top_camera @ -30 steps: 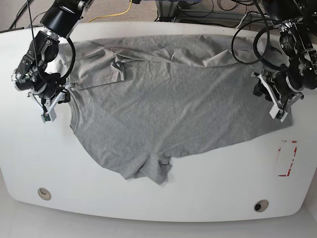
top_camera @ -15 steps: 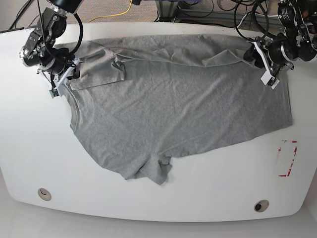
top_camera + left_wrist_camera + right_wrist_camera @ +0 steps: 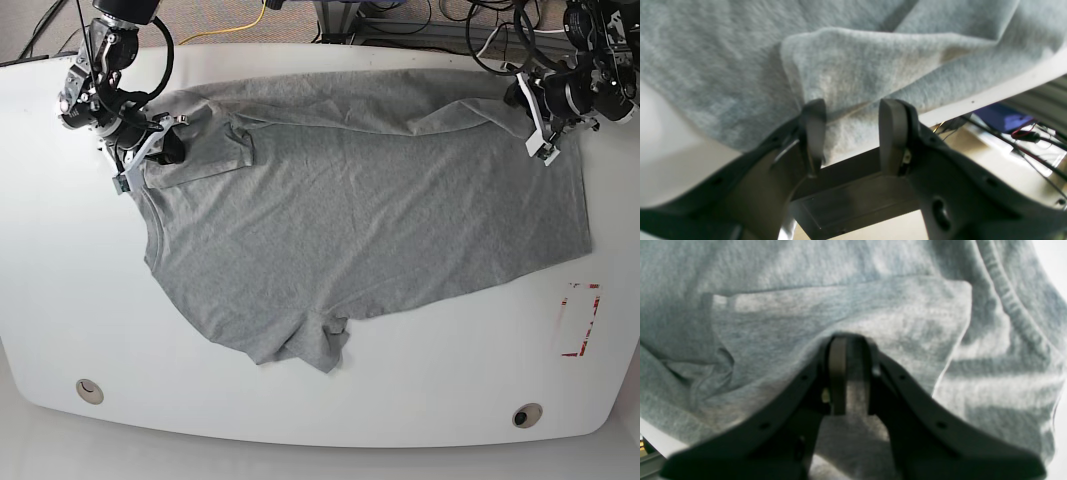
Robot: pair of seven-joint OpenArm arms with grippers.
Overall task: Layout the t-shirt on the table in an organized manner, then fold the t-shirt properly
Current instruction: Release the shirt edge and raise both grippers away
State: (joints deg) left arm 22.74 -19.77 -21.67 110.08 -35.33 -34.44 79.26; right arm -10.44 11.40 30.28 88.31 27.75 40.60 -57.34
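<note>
The light grey t-shirt [image 3: 350,210] lies spread on the white table [image 3: 300,410], plain side up, with wrinkles along its far edge and a folded sleeve at the near edge. My right gripper [image 3: 150,152] is at the shirt's left sleeve. In the right wrist view its jaws [image 3: 851,340] are pinched on a ridge of the shirt's cloth [image 3: 773,306]. My left gripper [image 3: 540,125] is at the shirt's far right corner. In the left wrist view it [image 3: 853,110] is partly open, its fingers [image 3: 815,133] astride a raised fold of cloth [image 3: 873,60] near the table's far edge.
A red tape rectangle [image 3: 580,320] marks the table at the right, just off the shirt's hem. Two round grommet holes [image 3: 89,391] [image 3: 527,414] sit near the front edge. Cables, one of them yellow [image 3: 240,25], lie beyond the far edge.
Both grippers moved toward the far edge. The right one went in onto the left sleeve and closed on it. The left one moved to the shirt's far right corner.
</note>
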